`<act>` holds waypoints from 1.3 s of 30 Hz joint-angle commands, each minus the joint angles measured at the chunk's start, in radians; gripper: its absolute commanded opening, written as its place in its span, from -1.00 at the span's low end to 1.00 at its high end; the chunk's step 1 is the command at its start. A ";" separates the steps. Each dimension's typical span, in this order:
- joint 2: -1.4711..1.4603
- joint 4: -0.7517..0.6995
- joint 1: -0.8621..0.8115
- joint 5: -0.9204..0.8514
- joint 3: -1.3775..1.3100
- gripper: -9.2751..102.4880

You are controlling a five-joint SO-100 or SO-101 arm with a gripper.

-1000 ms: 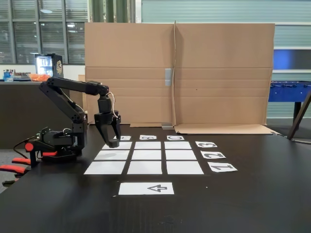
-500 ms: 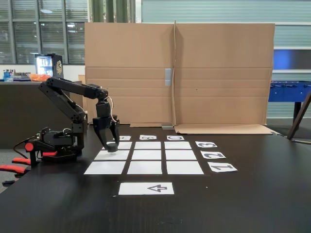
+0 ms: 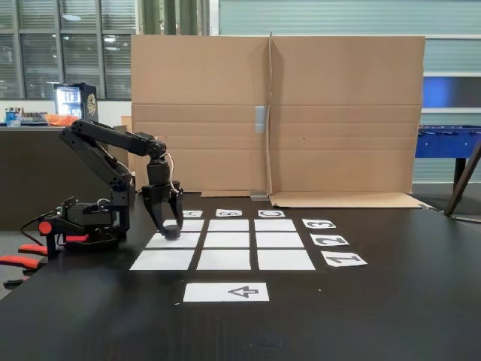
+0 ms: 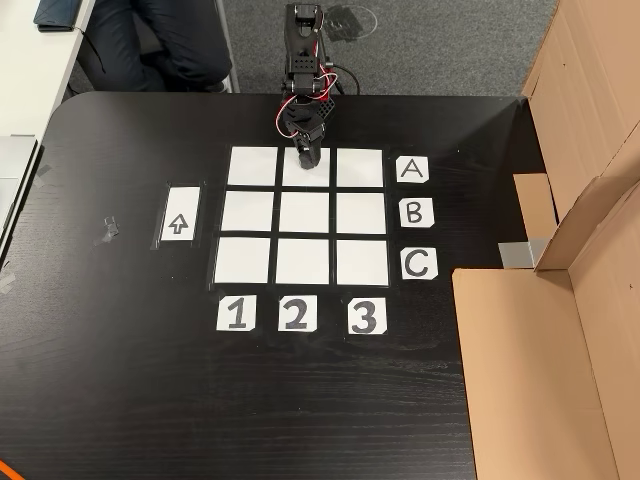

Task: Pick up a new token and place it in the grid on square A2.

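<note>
Over on the left of the fixed view, the gripper (image 3: 170, 230) hangs low at the near-left column of the grid (image 3: 225, 259), fingertips right down at the paper. A dark lump sits between the tips, likely the token (image 3: 172, 232), but it's too small to confirm; whether the fingers pinch it or stand apart, I cannot tell. From the other view, the gripper (image 4: 306, 157) points down onto square A2 (image 4: 312, 176), the middle sheet of the top row beside label A (image 4: 411, 169). Counting across: nine white squares, three letter labels, three number labels, one arrow sheet (image 4: 180, 213) left of the grid. Cardboard screen (image 3: 278, 113) at the back
</note>
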State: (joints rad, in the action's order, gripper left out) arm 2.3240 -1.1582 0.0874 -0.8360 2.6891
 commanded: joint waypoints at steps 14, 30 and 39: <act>0.017 0.014 -0.026 -0.005 0.009 -0.68; 0.017 0.015 -0.026 -0.005 0.014 -0.40; 0.017 0.015 -0.018 -0.009 0.014 -0.26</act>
State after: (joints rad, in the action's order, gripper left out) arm 2.3240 -1.1474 0.0644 -0.8360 2.7013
